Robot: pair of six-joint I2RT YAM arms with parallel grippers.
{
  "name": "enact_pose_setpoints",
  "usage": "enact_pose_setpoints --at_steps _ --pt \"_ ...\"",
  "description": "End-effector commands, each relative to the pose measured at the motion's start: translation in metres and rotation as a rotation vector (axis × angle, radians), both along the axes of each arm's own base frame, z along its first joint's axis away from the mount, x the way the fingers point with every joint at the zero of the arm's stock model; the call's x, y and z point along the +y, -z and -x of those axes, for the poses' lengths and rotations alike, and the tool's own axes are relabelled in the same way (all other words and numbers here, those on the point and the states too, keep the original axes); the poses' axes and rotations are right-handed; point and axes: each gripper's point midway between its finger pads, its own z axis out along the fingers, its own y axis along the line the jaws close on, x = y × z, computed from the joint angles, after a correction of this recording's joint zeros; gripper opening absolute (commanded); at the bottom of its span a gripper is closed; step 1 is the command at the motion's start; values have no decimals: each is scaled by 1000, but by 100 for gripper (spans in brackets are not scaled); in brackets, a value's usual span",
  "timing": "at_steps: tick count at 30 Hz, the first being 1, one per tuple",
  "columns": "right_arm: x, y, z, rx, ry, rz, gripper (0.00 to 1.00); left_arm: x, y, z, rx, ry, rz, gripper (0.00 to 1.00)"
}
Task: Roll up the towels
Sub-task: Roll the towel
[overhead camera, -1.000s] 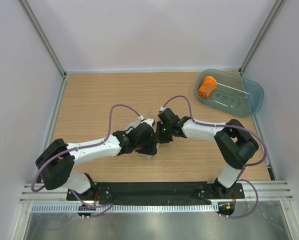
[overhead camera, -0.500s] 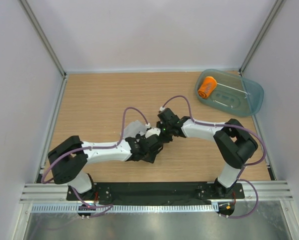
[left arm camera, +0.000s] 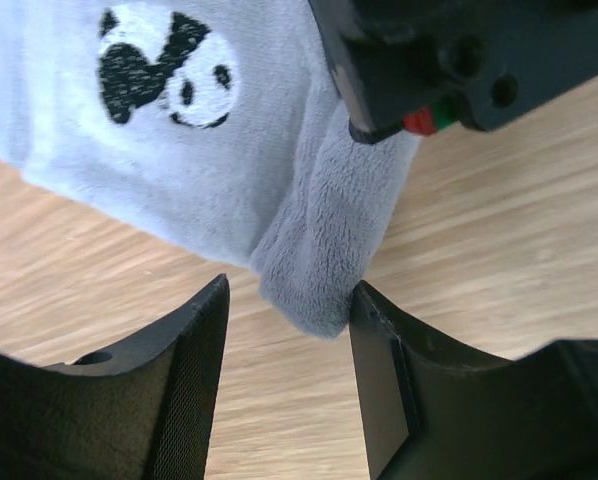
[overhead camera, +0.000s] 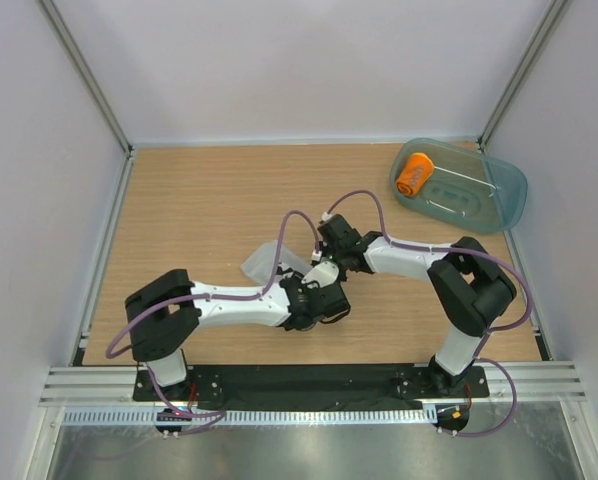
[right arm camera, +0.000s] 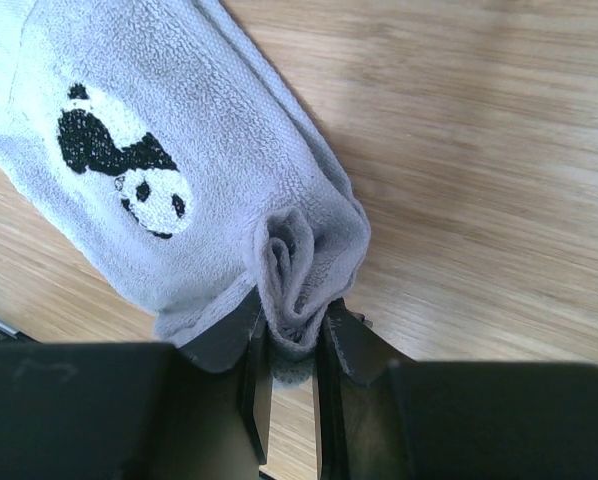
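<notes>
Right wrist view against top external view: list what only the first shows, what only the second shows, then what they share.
Only the right wrist view: the grey towel's rolled end pinched in the right gripper. Only the top external view: the orange towel, rolled, inside the tub, and the left arm. Both: the grey towel lying on the wooden table.

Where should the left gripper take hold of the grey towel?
On the thick bunched corner of the grey towel, just beside where the right gripper pinches it. That fold is plump and its tip lies between the open left gripper fingers, so close in straight from the corner's free end.
</notes>
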Motion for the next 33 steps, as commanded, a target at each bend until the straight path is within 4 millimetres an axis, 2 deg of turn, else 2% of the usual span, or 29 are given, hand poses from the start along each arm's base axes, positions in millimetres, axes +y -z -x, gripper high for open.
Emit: enact_pose_setpoints --at_steps 1,4,8,14,15,16,18,19,21,23,26,29,33 --pt "9 -5 -2 -17 -25 -9 17 7 -17 -13 -126 -4 -139 52" --pt "8 -5 -2 -15 -24 -9 17 0 -18 -12 -151 19 -166 52" --pt "9 -6 -2 -18 -27 -10 17 -12 -11 -6 -128 49 -133 52" --pt "8 -7 -1 -21 -27 -5 17 -18 2 -2 -97 71 -107 49" --pt "8 -7 -1 -20 -27 -4 17 -17 3 -2 -97 71 -108 47" --pt "8 -7 -1 -21 -29 -5 17 -16 4 -1 -95 72 -110 37" --pt "8 -7 -1 -19 -30 -6 17 -17 7 0 -92 80 -101 29" --pt "8 -8 -1 -18 -32 -5 17 -16 9 0 -90 84 -102 22" --pt "7 -8 0 -17 -34 -2 17 -11 12 1 -89 89 -103 17" --pt "7 -7 0 -16 -41 4 17 -5 15 4 -77 96 -103 6" --pt "5 -6 1 -11 -44 18 17 -7 15 6 -46 105 -48 0" --pt "2 -4 1 -7 -46 38 17 -4 20 11 19 106 29 0" --pt "-5 -1 -1 -8 -50 85 17 -10 11 10 92 98 180 0"
